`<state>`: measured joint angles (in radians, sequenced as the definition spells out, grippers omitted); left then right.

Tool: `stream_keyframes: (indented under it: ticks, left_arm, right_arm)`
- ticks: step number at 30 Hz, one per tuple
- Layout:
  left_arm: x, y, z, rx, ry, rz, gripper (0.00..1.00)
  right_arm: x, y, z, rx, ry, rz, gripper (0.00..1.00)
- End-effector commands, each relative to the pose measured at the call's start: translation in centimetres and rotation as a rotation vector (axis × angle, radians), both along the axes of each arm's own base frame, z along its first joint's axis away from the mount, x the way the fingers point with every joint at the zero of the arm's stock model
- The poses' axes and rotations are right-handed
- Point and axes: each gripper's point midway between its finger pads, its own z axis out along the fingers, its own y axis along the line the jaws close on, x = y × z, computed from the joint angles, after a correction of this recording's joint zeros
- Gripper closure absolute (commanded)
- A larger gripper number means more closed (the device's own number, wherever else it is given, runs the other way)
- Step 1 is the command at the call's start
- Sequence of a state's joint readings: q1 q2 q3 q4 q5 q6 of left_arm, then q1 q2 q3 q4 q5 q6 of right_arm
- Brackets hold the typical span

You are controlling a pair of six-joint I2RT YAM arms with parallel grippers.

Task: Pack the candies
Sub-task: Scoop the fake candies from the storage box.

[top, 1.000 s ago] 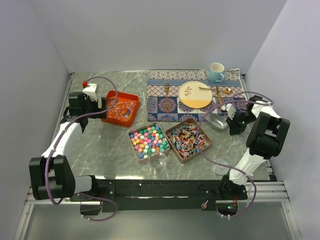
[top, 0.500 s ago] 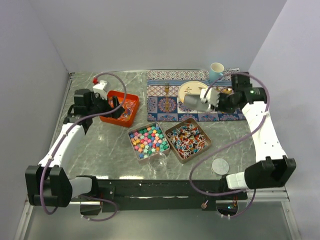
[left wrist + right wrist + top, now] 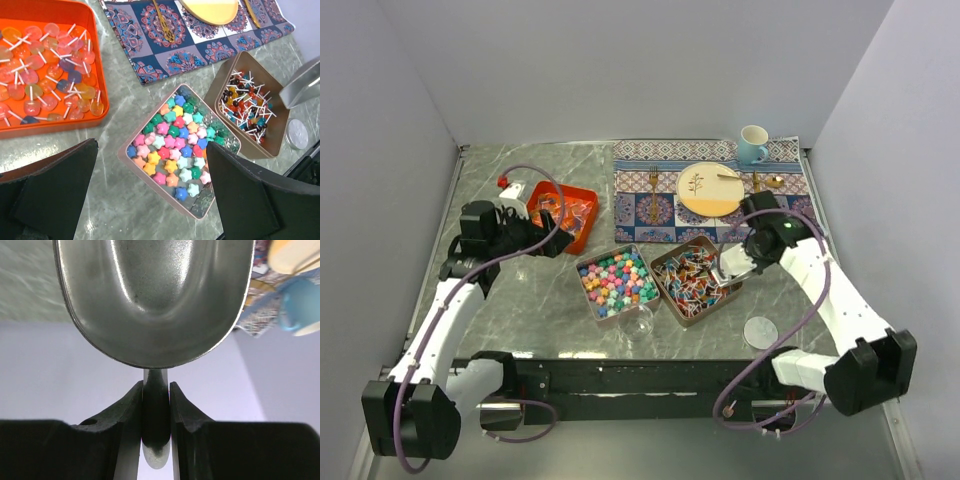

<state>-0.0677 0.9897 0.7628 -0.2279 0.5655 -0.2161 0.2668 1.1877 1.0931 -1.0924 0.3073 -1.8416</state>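
Candies lie in two open square tins that touch corner to side at the near middle of the marble table. A patterned placemat covers the far right part of the table. To its left is an orange tray filled with flat lollipops on white sticks. The left tin holds chunky star-shaped candies in pink, green, yellow, blue and orange. The right tin holds small round lollipops in red, black, yellow and blue on white sticks. The left gripper hangs above the table near the tray's near edge, its jaws spread wide and holding nothing. From its wrist view the star tin shows between the two dark fingers. The right gripper is clamped on the thin handle of a metal scoop, with one finger pressed on each side of the handle. In the top view the scoop sits at the right tin's right edge, its bowl towards the sweets; I cannot tell whether it touches them. A cream plate rests on the placemat, with a blue mug beyond it at the mat's far right corner. A clear glass stands just in front of the two tins. A small round metal disc lies on the table near the right arm.
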Motion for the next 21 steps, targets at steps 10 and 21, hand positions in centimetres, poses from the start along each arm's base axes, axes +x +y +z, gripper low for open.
stream_keyframes:
  ticks: [10,21]
  left_arm:
    - [-1.0,0.9,1.4,-0.085,-0.044,0.043,0.03]
    - [-0.4,2.4,1.9,-0.084,-0.06,0.095,0.04]
  right_arm:
    - [6.7,4.7,4.1,-0.356,-0.162,0.028,1.0]
    - [7.2,6.7,2.1,-0.493,-0.188,0.054,1.0]
